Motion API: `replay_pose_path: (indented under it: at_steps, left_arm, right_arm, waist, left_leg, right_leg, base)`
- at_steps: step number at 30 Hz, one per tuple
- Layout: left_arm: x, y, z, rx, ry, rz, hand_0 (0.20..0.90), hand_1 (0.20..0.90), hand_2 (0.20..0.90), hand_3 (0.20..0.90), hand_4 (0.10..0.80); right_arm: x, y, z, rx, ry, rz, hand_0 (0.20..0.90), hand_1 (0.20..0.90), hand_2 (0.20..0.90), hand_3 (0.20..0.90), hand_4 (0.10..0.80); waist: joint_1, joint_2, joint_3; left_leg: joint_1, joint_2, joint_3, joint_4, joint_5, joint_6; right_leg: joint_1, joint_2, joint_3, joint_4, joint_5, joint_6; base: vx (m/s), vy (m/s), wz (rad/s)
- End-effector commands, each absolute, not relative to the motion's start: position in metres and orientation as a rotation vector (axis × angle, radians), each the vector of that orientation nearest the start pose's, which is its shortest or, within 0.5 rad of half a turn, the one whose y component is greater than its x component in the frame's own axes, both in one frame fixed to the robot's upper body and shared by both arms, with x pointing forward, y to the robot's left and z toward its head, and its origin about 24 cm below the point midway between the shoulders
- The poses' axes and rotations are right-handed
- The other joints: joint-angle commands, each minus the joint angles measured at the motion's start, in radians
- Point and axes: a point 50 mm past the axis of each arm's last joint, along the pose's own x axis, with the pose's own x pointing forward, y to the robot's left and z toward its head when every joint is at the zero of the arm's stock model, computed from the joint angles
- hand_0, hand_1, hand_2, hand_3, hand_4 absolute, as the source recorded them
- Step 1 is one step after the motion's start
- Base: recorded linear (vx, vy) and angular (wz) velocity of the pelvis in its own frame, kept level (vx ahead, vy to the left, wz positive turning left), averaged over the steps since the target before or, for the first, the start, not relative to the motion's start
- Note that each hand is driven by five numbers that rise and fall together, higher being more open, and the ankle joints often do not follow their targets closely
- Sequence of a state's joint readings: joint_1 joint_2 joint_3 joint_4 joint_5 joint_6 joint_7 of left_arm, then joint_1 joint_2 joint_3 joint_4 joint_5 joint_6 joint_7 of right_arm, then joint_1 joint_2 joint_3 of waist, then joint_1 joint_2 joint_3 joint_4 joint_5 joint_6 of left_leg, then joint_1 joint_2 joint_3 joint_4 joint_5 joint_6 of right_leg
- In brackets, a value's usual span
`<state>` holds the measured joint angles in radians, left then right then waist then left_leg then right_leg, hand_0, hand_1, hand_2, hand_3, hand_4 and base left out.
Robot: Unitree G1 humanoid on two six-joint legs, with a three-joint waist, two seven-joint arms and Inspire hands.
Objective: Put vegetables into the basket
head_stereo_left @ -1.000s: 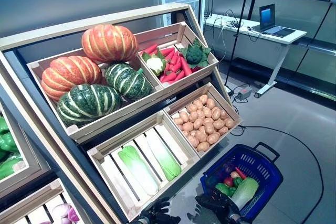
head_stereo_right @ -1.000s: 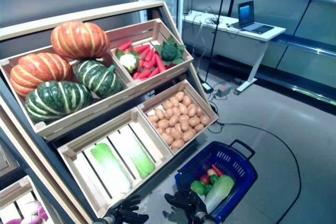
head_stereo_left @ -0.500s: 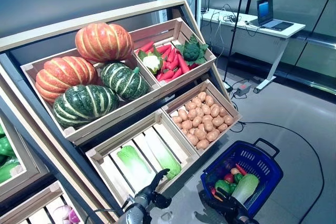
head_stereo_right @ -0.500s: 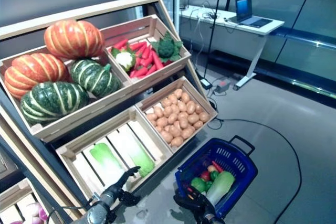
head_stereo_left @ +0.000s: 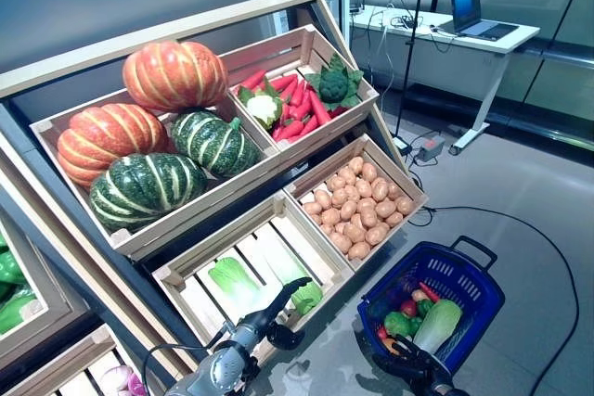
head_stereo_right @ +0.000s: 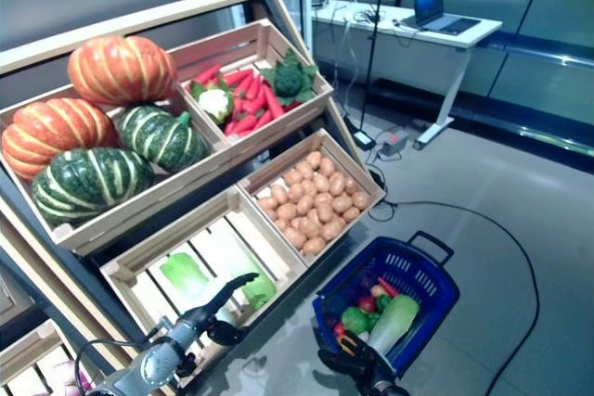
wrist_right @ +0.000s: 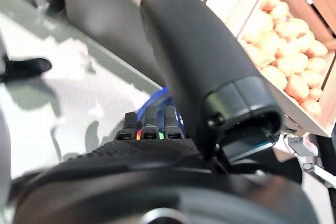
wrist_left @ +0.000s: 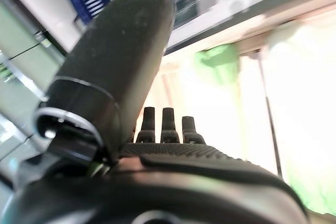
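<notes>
The blue basket (head_stereo_left: 464, 275) stands on the floor at the lower right. In it lie a pale green cabbage (head_stereo_left: 436, 324), a green pepper (head_stereo_left: 397, 324) and small red vegetables. My left hand (head_stereo_left: 278, 308) is open, its fingers straight, stretched out over the front of the lower wooden crate (head_stereo_left: 176, 275). Its fingertips are next to the leafy end of a long green-and-white cabbage (head_stereo_left: 302, 296). The left wrist view shows the thumb (wrist_left: 115, 61) and straight fingers (wrist_left: 168, 127) before that pale cabbage (wrist_left: 294, 129). My right hand (head_stereo_left: 408, 364) is open, low beside the basket's near rim.
The slanted wooden stand (head_stereo_left: 186, 30) of crates takes up the left and middle. A crate of potatoes (head_stereo_left: 357, 201) sits just above the basket. A white desk with a laptop (head_stereo_left: 469, 2) stands far right at the back. Grey floor lies to the right of the basket.
My left arm has risen and stretched forward from the bottom edge toward the cabbage crate. My right hand has stayed by the basket. The camera has shifted a little.
</notes>
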<state>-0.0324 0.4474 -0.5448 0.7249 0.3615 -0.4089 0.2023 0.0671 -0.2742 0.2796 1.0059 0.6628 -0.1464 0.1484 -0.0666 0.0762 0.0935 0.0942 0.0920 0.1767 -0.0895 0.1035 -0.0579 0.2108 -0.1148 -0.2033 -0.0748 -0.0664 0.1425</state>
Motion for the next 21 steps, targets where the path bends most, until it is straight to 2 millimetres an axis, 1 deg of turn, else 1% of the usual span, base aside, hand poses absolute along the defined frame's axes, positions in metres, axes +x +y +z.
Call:
replay_pose_path:
  at_steps: [1, 2, 3, 5, 6, 8, 10, 13, 16, 18, 21]
  left_arm:
    - [0.245, 0.198, -0.039, 0.995, 0.059, -0.376, 0.900, 0.900, 0.900, 0.900, 0.800]
    - [0.248, 0.201, -0.037, 1.066, 0.036, -0.374, 0.900, 0.900, 0.900, 0.900, 0.800]
    - [0.253, 0.205, -0.034, 1.135, 0.019, -0.350, 0.900, 0.900, 0.900, 0.900, 0.800]
    - [0.260, 0.211, -0.028, 1.187, 0.006, -0.316, 0.900, 0.900, 0.900, 0.900, 0.800]
    - [0.269, 0.217, -0.021, 1.271, 0.001, -0.267, 0.900, 0.900, 0.900, 0.900, 0.800]
    - [0.279, 0.220, -0.015, 1.323, -0.016, -0.233, 0.900, 0.900, 0.900, 0.900, 0.800]
    - [0.286, 0.220, -0.008, 1.395, -0.059, -0.214, 0.900, 0.900, 0.900, 0.900, 0.800]
    - [0.306, 0.228, 0.016, 1.522, -0.148, -0.119, 0.900, 0.900, 0.900, 0.900, 0.800]
    - [0.315, 0.232, 0.031, 1.583, -0.207, -0.062, 0.900, 0.900, 0.900, 0.900, 0.800]
    - [0.319, 0.234, 0.040, 1.609, -0.238, -0.031, 0.900, 0.900, 0.900, 0.900, 0.800]
    - [0.324, 0.242, 0.057, 1.698, -0.310, 0.031, 0.900, 0.900, 0.900, 0.900, 0.800]
  right_arm:
    - [0.175, -0.219, -0.115, 0.219, 0.685, -0.060, 0.900, 0.900, 0.900, 0.900, 0.800]
    - [0.182, -0.221, -0.110, 0.202, 0.657, -0.044, 0.900, 0.900, 0.900, 0.900, 0.800]
    - [0.191, -0.223, -0.104, 0.179, 0.621, -0.028, 0.900, 0.900, 0.900, 0.900, 0.800]
    - [0.201, -0.224, -0.096, 0.149, 0.582, -0.010, 0.900, 0.900, 0.900, 0.900, 0.800]
    - [0.211, -0.226, -0.089, 0.108, 0.548, 0.005, 0.900, 0.900, 0.900, 0.900, 0.800]
    - [0.226, -0.225, -0.079, 0.081, 0.505, 0.025, 0.900, 0.900, 0.900, 0.900, 0.800]
    - [0.234, -0.225, -0.073, 0.083, 0.483, 0.033, 0.900, 0.900, 0.900, 0.900, 0.800]
    - [0.252, -0.224, -0.058, 0.077, 0.429, 0.043, 0.900, 0.900, 0.900, 0.900, 0.800]
    - [0.259, -0.228, -0.051, 0.070, 0.404, 0.027, 0.900, 0.900, 0.900, 0.900, 0.800]
    - [0.262, -0.230, -0.047, 0.068, 0.388, 0.020, 0.900, 0.900, 0.900, 0.900, 0.800]
    - [0.267, -0.239, -0.039, 0.066, 0.365, -0.004, 0.900, 0.900, 0.900, 0.900, 0.800]
  waist:
    - [0.012, -0.026, 0.081]
    - [0.013, -0.028, 0.100]
    - [0.014, -0.033, 0.126]
    - [0.016, -0.039, 0.157]
    - [0.017, -0.042, 0.186]
    - [0.017, -0.047, 0.215]
    - [0.019, -0.049, 0.228]
    - [0.011, -0.051, 0.267]
    - [0.006, -0.048, 0.279]
    - [0.003, -0.046, 0.284]
    - [-0.002, -0.040, 0.293]
  left_leg:
    - [-0.019, -0.085, 0.054, 0.175, -0.159, 0.074]
    - [-0.050, -0.081, 0.045, 0.229, -0.187, 0.068]
    - [-0.104, -0.074, 0.045, 0.296, -0.205, 0.066]
    - [-0.162, -0.065, 0.050, 0.361, -0.219, 0.066]
    - [-0.224, -0.059, 0.051, 0.429, -0.234, 0.065]
    - [-0.304, -0.052, 0.046, 0.510, -0.250, 0.064]
    - [-0.350, -0.048, 0.040, 0.558, -0.268, 0.066]
    - [-0.485, -0.036, 0.030, 0.705, -0.318, 0.082]
    - [-0.562, -0.028, 0.030, 0.799, -0.356, 0.088]
    - [-0.601, -0.022, 0.025, 0.846, -0.373, 0.086]
    - [-0.664, -0.013, 0.016, 0.927, -0.399, 0.084]
  right_leg:
    - [-0.171, 0.024, -0.036, 0.201, 0.010, -0.106]
    - [-0.204, 0.016, -0.031, 0.251, -0.016, -0.101]
    - [-0.252, 0.006, -0.031, 0.300, -0.029, -0.105]
    - [-0.305, -0.006, -0.034, 0.351, -0.039, -0.108]
    - [-0.358, -0.015, -0.028, 0.402, -0.048, -0.114]
    - [-0.435, -0.025, -0.020, 0.477, -0.064, -0.121]
    - [-0.475, -0.029, -0.014, 0.522, -0.082, -0.128]
    - [-0.619, -0.059, 0.012, 0.698, -0.127, -0.138]
    - [-0.699, -0.069, 0.022, 0.802, -0.160, -0.146]
    - [-0.739, -0.074, 0.030, 0.855, -0.177, -0.149]
    - [-0.805, -0.079, 0.052, 0.939, -0.199, -0.154]
  base:
    - [-0.063, 0.019, -0.07]
    - [-0.123, 0.000, -0.06]
    - [-0.165, -0.019, 0.02]
    - [-0.238, -0.030, 0.09]
    - [-0.267, -0.005, 0.04]
    - [-0.242, 0.012, -0.02]
    - [-0.117, 0.021, 0.02]
    - [-0.149, 0.038, 0.03]
    - [-0.081, 0.015, 0.13]
    - [-0.045, 0.014, 0.06]
    - [-0.030, 0.011, 0.03]
